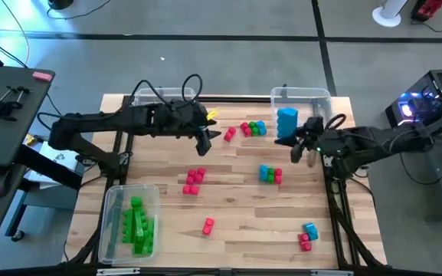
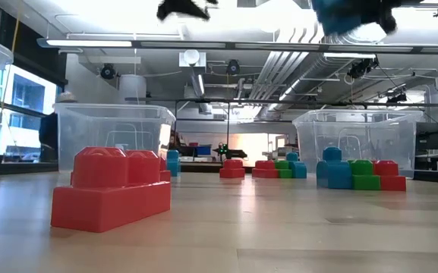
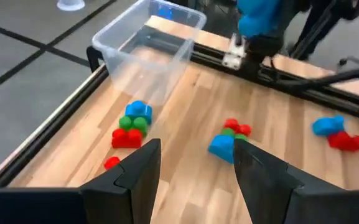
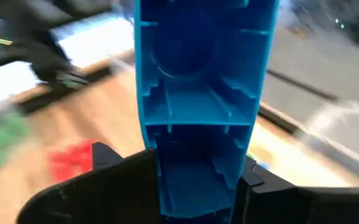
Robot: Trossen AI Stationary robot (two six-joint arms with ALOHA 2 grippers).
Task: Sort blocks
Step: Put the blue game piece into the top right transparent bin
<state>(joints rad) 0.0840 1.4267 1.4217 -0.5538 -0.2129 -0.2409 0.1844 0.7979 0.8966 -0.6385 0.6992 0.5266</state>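
Over the far right of the counter (image 1: 228, 207), the right gripper (image 4: 195, 180) held a tall blue block (image 1: 287, 123), jaws clamped on its lower end; the block hung beside the clear bin (image 1: 306, 98) at the far right corner, above the wood. Left gripper (image 3: 195, 165) hovered over the far middle of the counter, jaws apart and empty, near a single red block (image 1: 230, 134). Just right of that lay a red, green and blue cluster (image 1: 253, 129). Mid-counter sat a red pair (image 1: 194, 181) and, farther right, a blue, green and red group (image 1: 270, 175). Nearer the front edge: one lone red block (image 1: 208, 225) and a blue-and-red pair (image 1: 308, 236) toward the right. Green blocks (image 1: 139, 225) lay in the clear bin at front left (image 1: 115, 201). Another clear bin (image 1: 145, 96) stood at far left, contents not discernible.
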